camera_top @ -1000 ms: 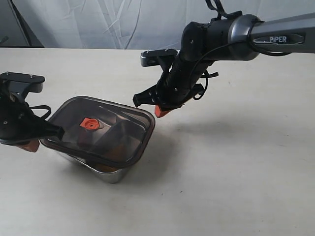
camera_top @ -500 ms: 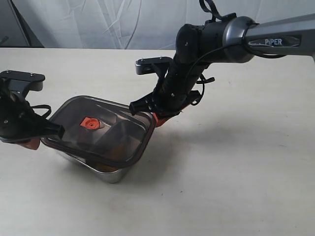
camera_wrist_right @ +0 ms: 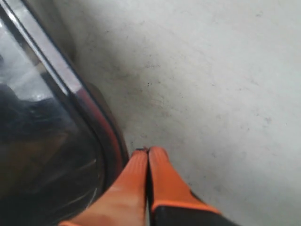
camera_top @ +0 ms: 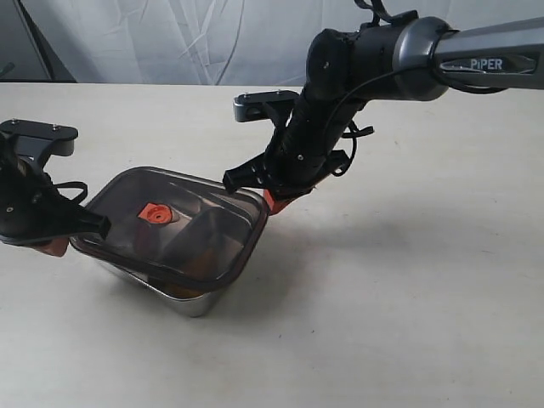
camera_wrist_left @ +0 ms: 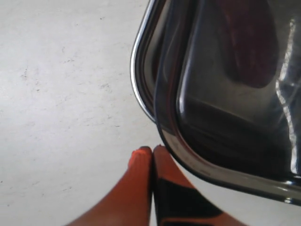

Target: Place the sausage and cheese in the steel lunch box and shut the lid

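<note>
Ext view looked bright, evenly lit; I saw soft shadows on tabletop (camera_top: 408, 323) beneath right arm (camera_top: 382, 59). Lid (camera_top: 204, 238) glared w/ reflections. Wrist cams: nearest foreground soft, unfocused.

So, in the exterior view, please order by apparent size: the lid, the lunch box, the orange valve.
1. lid and lunch box: look alike, box mostly hidden under it.
2. orange valve: clearly smallest.

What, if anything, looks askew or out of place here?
The lid lies skewed on the steel lunch box and is not seated. Its edge overhangs the box near the left gripper, while the left wrist view shows bare steel rim beside it. That gripper and the right gripper, both shut, stand at opposite lid edges.
</note>
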Action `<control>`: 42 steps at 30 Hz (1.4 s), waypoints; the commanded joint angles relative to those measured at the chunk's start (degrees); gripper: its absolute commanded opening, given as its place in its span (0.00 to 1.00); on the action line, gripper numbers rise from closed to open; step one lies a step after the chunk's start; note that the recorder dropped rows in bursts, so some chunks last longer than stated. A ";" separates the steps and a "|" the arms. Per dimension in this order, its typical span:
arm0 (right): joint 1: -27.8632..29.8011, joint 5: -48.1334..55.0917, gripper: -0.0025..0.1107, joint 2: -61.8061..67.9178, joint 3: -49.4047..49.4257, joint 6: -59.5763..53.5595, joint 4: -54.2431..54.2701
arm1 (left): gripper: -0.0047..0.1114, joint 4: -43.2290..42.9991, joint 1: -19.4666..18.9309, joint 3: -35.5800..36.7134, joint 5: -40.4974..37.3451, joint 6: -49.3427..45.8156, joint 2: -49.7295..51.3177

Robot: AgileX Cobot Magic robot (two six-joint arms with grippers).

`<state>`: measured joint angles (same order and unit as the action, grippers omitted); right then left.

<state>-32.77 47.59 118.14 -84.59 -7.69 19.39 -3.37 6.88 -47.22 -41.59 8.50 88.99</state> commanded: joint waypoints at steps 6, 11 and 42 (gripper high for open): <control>-1.28 1.86 0.02 -0.64 -0.27 -0.50 -0.63 | 0.04 -0.38 -0.03 -0.23 0.16 0.35 0.05; -3.40 1.52 0.02 -0.64 -0.27 -0.50 -0.80 | 0.04 -0.81 -0.03 -0.23 0.30 0.44 0.05; -4.00 2.03 0.02 -0.64 -0.27 -0.04 -0.15 | 0.04 -6.39 -0.03 -3.09 1.79 3.43 0.05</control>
<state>-36.37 50.30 118.14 -84.59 -7.58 17.57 -10.08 6.88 -49.59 -41.22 11.52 88.99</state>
